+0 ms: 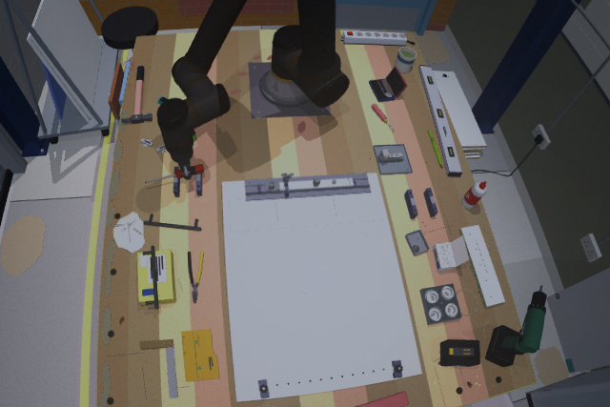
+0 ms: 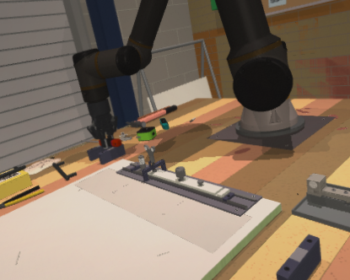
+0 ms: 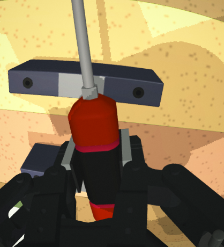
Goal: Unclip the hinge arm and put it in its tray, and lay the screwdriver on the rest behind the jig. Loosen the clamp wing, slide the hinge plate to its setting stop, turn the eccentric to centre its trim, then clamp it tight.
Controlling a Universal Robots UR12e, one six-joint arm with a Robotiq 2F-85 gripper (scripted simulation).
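The screwdriver (image 1: 181,173) lies across two dark rest blocks (image 1: 187,186), left of the white panel. Its red and black handle (image 3: 96,139) sits between the fingers of my gripper (image 1: 186,171), which is closing round it; the grey shaft (image 3: 82,45) runs over the far block (image 3: 85,83). The jig rail (image 1: 308,186) crosses the panel's far end with the clamp wing (image 2: 148,158) and hinge plate (image 2: 190,181) on it. The hinge arm's tray (image 1: 392,159) lies to the right of the panel.
A yellow box (image 1: 155,277) lies near the left front, with pliers (image 1: 195,274) and a black bar (image 1: 172,224) beside it. A hammer (image 1: 138,97) lies behind my gripper. A green device (image 2: 146,133) sits beside the rest blocks.
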